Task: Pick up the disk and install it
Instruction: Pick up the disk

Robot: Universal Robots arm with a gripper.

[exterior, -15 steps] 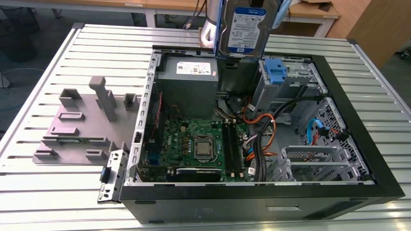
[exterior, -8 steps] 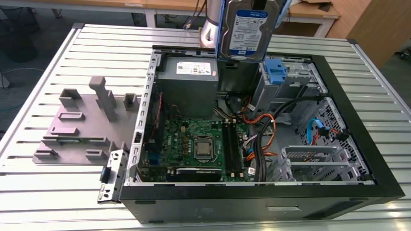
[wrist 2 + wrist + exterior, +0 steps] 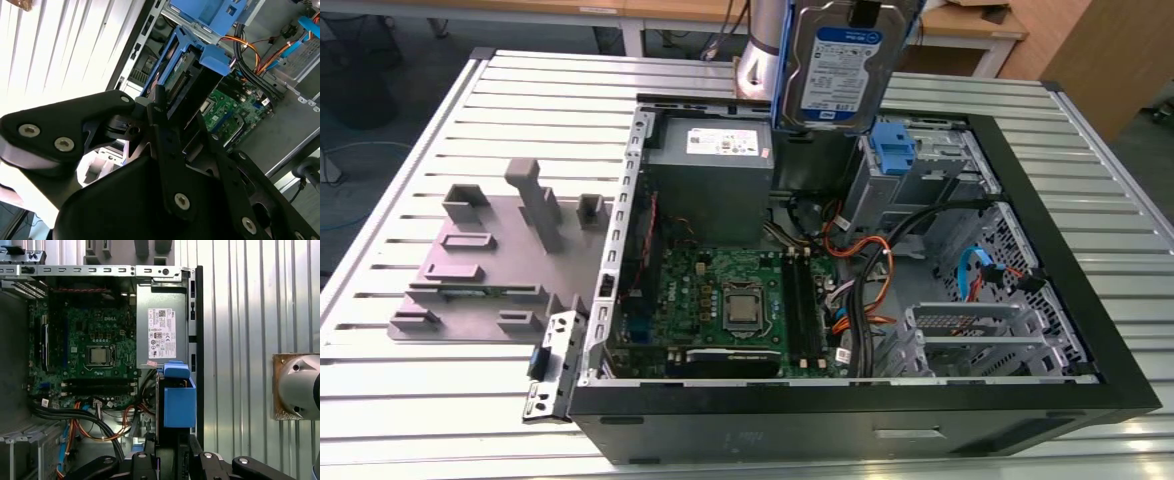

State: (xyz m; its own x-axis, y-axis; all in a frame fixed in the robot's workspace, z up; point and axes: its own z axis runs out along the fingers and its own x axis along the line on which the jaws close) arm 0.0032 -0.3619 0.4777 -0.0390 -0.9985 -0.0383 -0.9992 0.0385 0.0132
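Note:
The disk [image 3: 843, 65], silver with a white-and-blue label and blue side rails, hangs upright in the air above the far side of the open computer case [image 3: 1087, 330]. My gripper [image 3: 863, 12] is shut on its upper end. In both wrist views the disk [image 3: 176, 67] [image 3: 178, 402] shows edge-on with its blue rail, clamped between the black fingers [image 3: 159, 102] of the gripper [image 3: 172, 442]. It hovers over the case's edge beside the grey power supply box [image 3: 161, 332], touching nothing below.
Inside the case lie the green motherboard [image 3: 720, 300], orange and black cables [image 3: 867, 255] and a blue plastic latch piece [image 3: 891, 150] at the drive bay. A grey fixture [image 3: 494, 250] stands on the slatted metal table [image 3: 400, 400] at the exterior view's left. The arm's base [image 3: 297, 387] sits beside the case.

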